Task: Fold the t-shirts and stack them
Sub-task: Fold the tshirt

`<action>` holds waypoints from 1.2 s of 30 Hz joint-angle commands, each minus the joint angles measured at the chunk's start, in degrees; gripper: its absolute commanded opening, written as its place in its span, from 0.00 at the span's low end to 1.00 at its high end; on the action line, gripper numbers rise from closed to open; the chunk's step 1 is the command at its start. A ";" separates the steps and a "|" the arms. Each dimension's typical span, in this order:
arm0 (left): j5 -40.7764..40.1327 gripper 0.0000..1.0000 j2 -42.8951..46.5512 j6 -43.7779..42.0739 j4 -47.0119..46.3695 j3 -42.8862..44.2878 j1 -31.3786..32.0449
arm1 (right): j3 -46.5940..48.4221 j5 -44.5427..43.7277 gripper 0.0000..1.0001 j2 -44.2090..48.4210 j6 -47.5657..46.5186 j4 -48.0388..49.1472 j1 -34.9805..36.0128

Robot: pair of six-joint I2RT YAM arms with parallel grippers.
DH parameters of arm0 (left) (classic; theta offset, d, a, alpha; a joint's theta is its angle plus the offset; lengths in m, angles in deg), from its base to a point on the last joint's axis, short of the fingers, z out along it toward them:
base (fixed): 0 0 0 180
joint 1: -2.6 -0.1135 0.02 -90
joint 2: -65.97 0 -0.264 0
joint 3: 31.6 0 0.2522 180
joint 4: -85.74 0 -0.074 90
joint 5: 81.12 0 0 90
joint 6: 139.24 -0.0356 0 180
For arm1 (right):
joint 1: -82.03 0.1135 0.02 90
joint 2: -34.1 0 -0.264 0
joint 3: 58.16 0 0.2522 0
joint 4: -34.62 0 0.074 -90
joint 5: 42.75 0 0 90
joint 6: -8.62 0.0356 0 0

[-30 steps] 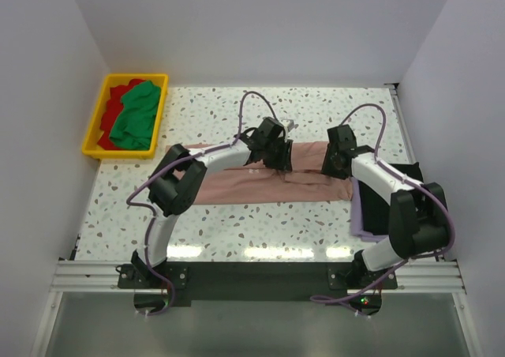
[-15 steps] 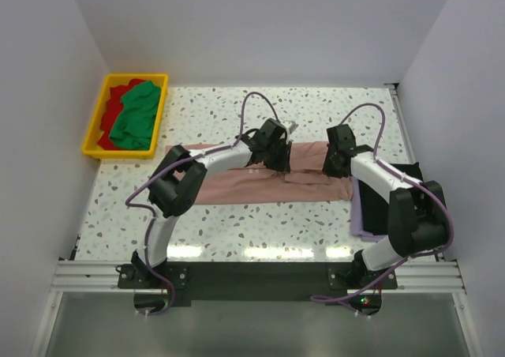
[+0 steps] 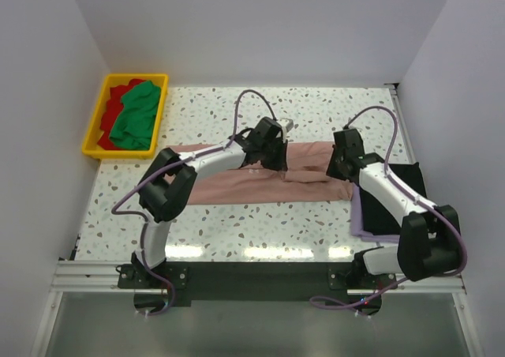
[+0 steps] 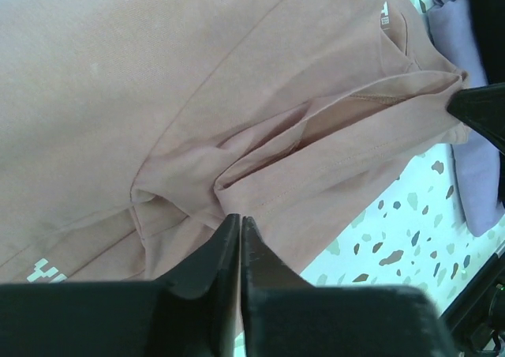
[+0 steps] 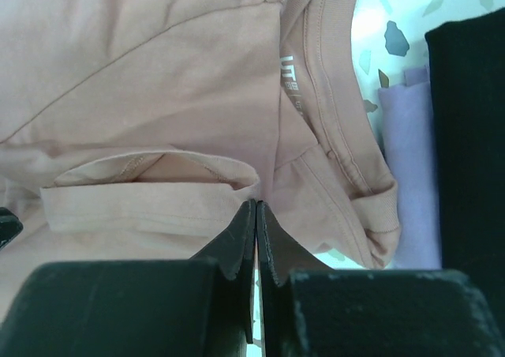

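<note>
Terrazzo table, left arm, right arm arched over pink t-shirt

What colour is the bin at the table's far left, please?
The rectangular plastic bin is yellow, clearest in the top external view.

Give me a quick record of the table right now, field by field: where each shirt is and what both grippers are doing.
pink t-shirt: spread across the middle of the table, partly folded
left gripper: shut and empty, just above the pink t-shirt's sleeve fold
right gripper: shut on the same fold, nearer the collar
black t-shirt: lying on the lavender t-shirt, at the table's right edge
green t-shirt: crumpled in the yellow bin, over the red t-shirt
yellow bin: at the table's far left corner
</note>
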 commanded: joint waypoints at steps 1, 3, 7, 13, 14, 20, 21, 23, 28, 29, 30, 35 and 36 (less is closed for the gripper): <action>1.43 0.14 3.20 -0.25 -2.39 -0.92 0.29 | -1.65 -0.67 0.00 3.46 1.13 0.84 0.06; 1.43 0.22 2.84 -0.08 -2.30 -0.75 0.37 | -2.97 0.29 0.00 4.25 1.30 1.28 0.06; 0.55 0.34 1.88 0.18 -2.30 0.04 0.64 | -6.13 1.96 0.01 6.71 2.27 3.30 -0.02; 0.11 0.38 0.47 0.45 -2.30 1.18 1.16 | -9.48 3.46 0.03 7.51 3.15 4.97 0.15; 0.03 0.38 -0.05 0.36 -2.13 1.71 1.34 | -10.09 3.55 0.03 7.51 3.24 5.15 0.06; -2.43 0.39 -0.94 0.27 -0.55 3.73 1.96 | -11.85 3.72 0.03 7.59 3.85 6.46 0.06; -2.96 0.39 -1.02 0.27 -0.28 4.00 2.04 | -12.03 3.81 0.03 7.51 3.94 6.64 0.15; -3.49 0.38 -1.11 0.10 0.51 4.35 2.13 | -12.29 3.81 0.03 7.42 3.94 6.82 0.15; -5.95 0.33 -1.29 -0.16 1.56 4.18 2.40 | -12.91 3.90 0.04 6.89 4.03 7.70 0.15; -6.21 0.33 -1.29 -0.17 1.65 4.09 2.48 | -12.99 4.07 0.04 6.80 4.12 7.70 0.06; -6.65 0.32 -1.38 -0.25 1.91 4.17 2.66 | -13.08 4.16 0.03 6.72 4.12 7.96 0.06; -6.83 0.32 -1.81 -0.25 2.00 4.61 2.66 | -13.43 3.90 0.04 7.07 4.12 7.96 0.06; -6.83 0.32 -1.99 -0.25 2.09 4.79 2.75 | -13.43 3.81 0.04 7.07 4.20 8.05 0.15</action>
